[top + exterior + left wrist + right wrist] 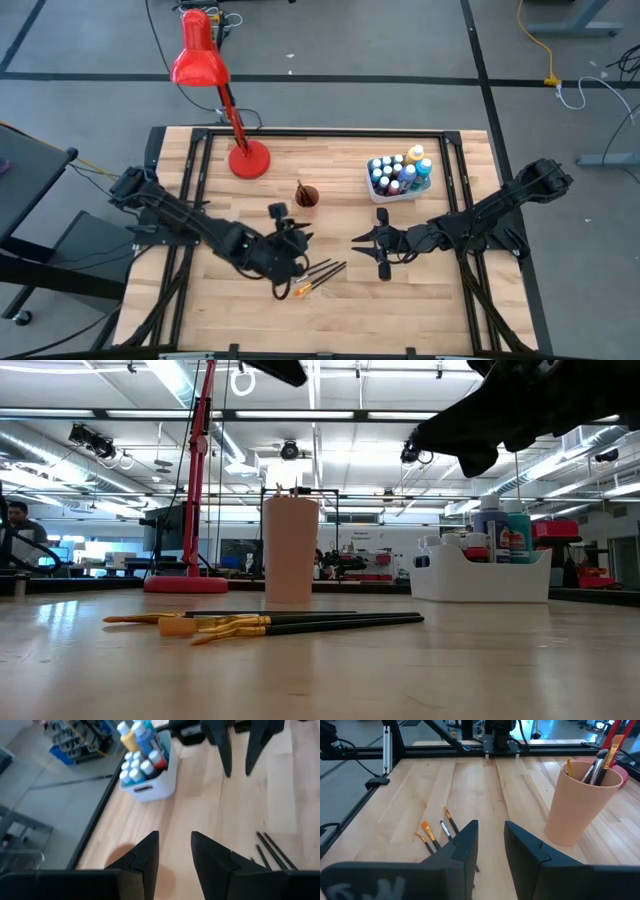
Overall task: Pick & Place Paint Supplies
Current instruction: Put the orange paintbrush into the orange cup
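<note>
From above, the left gripper (291, 238) hangs just beside the loose paintbrushes (318, 274); the paint bottles (398, 173) sit in the white tub (381, 192). The right gripper (368, 242) waits mid-table. At table level, brushes lie before the orange cup (290, 550). Both wrist views show parted, empty fingers (145, 857), (466, 845).

1. Loose paintbrushes (318, 274) lie on the table (420, 310), in front of the cup (307, 196).
2. The tub (398, 192) of paint bottles (397, 172) stands right of the cup.
3. The lamp (249, 159) stands left of the cup.
</note>
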`<control>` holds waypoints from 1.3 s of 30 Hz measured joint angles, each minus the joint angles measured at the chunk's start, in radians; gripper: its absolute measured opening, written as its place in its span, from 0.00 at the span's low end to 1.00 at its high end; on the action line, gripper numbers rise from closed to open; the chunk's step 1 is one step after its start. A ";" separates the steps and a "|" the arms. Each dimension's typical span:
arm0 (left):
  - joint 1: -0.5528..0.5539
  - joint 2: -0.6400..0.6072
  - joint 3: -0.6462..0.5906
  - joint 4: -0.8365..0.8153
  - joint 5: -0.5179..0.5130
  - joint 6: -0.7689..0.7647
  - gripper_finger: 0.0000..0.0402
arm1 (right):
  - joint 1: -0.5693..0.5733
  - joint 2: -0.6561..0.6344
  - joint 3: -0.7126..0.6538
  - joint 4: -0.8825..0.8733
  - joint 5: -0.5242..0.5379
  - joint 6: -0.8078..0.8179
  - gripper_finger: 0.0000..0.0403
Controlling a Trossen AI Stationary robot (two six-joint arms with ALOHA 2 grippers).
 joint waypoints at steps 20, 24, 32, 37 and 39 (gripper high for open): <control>-0.224 -0.001 -0.341 0.171 -0.246 -0.652 0.31 | 0.000 0.000 0.000 0.002 0.000 -0.009 0.24; -0.223 -0.001 -0.364 0.252 -0.244 -0.620 0.31 | 0.000 0.000 0.000 0.002 0.000 -0.009 0.24; -0.223 -0.001 -0.364 0.279 -0.242 -0.585 0.30 | 0.000 0.000 0.000 0.002 0.000 -0.010 0.24; -0.223 -0.001 -0.364 0.279 -0.238 -0.572 0.30 | 0.000 0.000 0.000 0.002 0.000 -0.010 0.24; -0.223 -0.001 -0.364 0.279 -0.238 -0.572 0.30 | 0.000 0.000 0.000 0.002 0.000 -0.010 0.24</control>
